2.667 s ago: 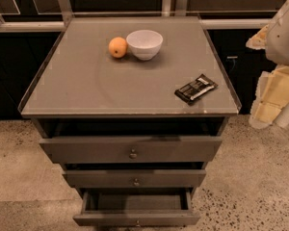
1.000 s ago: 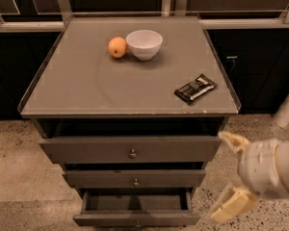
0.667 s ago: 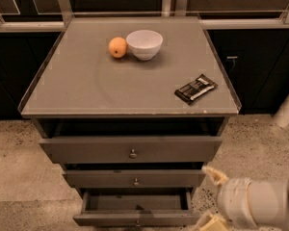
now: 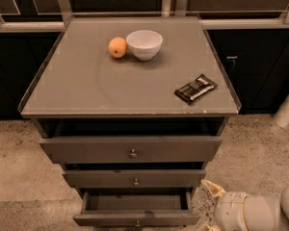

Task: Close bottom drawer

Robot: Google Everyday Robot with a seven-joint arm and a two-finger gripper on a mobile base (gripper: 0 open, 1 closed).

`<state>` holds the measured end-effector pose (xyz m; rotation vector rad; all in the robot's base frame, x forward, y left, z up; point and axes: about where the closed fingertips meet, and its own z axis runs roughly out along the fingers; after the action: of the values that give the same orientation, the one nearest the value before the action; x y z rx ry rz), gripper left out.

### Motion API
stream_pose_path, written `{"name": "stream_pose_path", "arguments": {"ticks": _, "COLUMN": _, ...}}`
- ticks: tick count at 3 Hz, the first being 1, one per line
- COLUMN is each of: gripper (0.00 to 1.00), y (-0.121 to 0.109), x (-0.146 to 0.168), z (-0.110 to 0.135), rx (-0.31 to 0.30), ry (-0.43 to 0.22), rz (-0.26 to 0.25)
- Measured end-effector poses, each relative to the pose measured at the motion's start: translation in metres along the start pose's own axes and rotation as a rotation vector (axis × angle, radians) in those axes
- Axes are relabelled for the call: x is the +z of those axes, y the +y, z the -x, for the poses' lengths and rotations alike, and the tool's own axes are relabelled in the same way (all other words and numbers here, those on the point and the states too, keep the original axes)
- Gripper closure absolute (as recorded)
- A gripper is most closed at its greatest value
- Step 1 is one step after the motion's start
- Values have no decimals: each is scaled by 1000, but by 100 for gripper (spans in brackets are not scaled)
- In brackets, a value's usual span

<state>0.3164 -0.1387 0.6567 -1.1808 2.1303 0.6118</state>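
You are looking down on a dark grey three-drawer cabinet whose flat grey top serves as the desk [image 4: 86, 88]. The narrow dark grey bottom drawer [image 4: 111, 219] stands pulled well out at the foot of the cabinet. Its shadowed inside shows from above, and its tiny round metal knob [image 4: 137, 222] sits at the very bottom edge of the view.

Above it, the mid-sized dark grey middle drawer [image 4: 96, 178] and the tall, wide dark grey top drawer [image 4: 86, 149] each show a small knob at the centre of the front.

Your robot's cream and white pincer [image 4: 205, 209] is low in the bottom right corner, just beside the right end of the bottom drawer's front, over the speckled stone floor [image 4: 260, 153]. Its two pale prongs stand apart and hold nothing. The upper one points toward the cabinet and the lower one is cut off by the frame edge. You cannot tell whether it touches the drawer.

On the desk, a round orange fruit [image 4: 117, 47] lies just beside a white ceramic bowl [image 4: 144, 44] near the back. A dark rectangular snack wrapper [image 4: 195, 88] lies well apart from them, near the right front corner.
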Motion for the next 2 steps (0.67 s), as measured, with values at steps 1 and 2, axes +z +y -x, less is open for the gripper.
{"name": "stream_pose_path", "arguments": {"ticks": 1, "gripper": 0, "y": -10, "x": 2, "z": -49, "rx": 112, "ry": -29, "rz": -50}}
{"name": "stream_pose_path", "arguments": {"ticks": 2, "gripper": 0, "y": -33, "x": 31, "z": -109, "rx": 244, "ry": -64, "rz": -44}}
